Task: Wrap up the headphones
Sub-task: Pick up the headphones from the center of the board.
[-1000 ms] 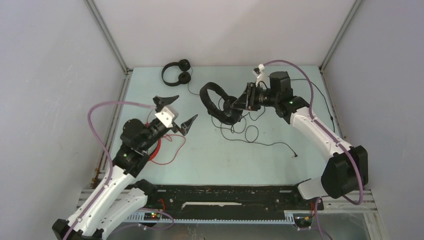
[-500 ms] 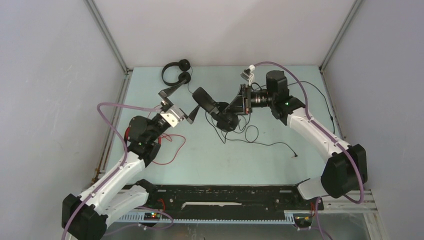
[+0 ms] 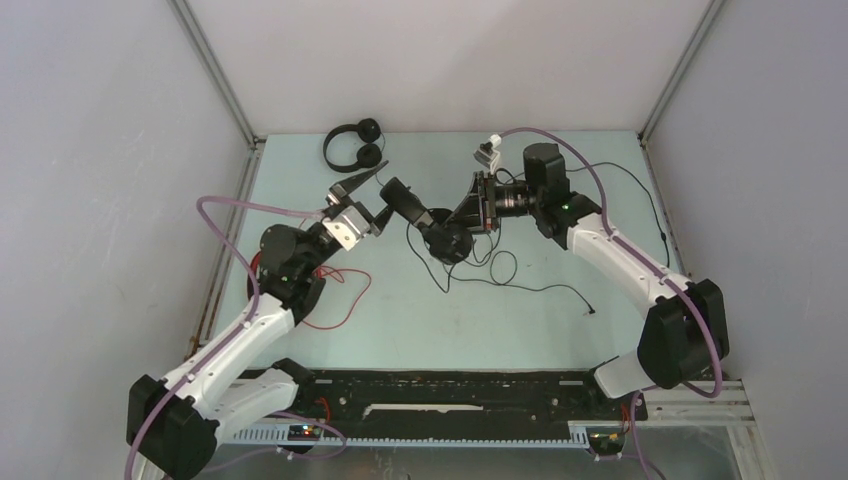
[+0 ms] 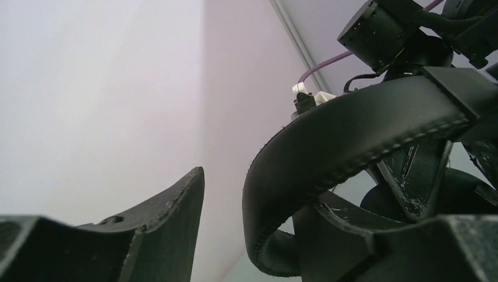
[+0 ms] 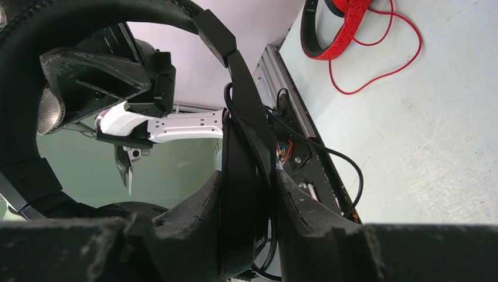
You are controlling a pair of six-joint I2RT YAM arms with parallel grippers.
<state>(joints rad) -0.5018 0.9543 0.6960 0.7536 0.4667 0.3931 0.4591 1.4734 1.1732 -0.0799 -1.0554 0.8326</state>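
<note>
The bulkier black headphones point(image 3: 440, 232) hang above the table's middle. My right gripper point(image 3: 472, 205) point(image 5: 249, 176) is shut on one ear cup and its yoke, with the cable point(image 5: 346, 170) running past the fingers. The padded headband point(image 4: 352, 135) sits between the jaws of my left gripper point(image 3: 383, 192) point(image 4: 258, 188); it lies against the right finger, and a gap shows beside the left finger point(image 4: 170, 229). The black cable point(image 3: 500, 270) trails in loops on the table. The slim black headphones point(image 3: 355, 145) lie at the back. The red headphones point(image 5: 340, 29) and red cable point(image 3: 340, 300) lie under my left arm.
Grey enclosure walls and aluminium posts point(image 3: 215, 80) close in the pale green table on three sides. A black rail point(image 3: 450, 385) runs along the near edge. A thin black cable point(image 3: 640, 190) lies along the right side, by the wall.
My left arm has reached up and to the right to the headband, and its jaws have narrowed round it. The right gripper has carried the headphones a little to the left.
</note>
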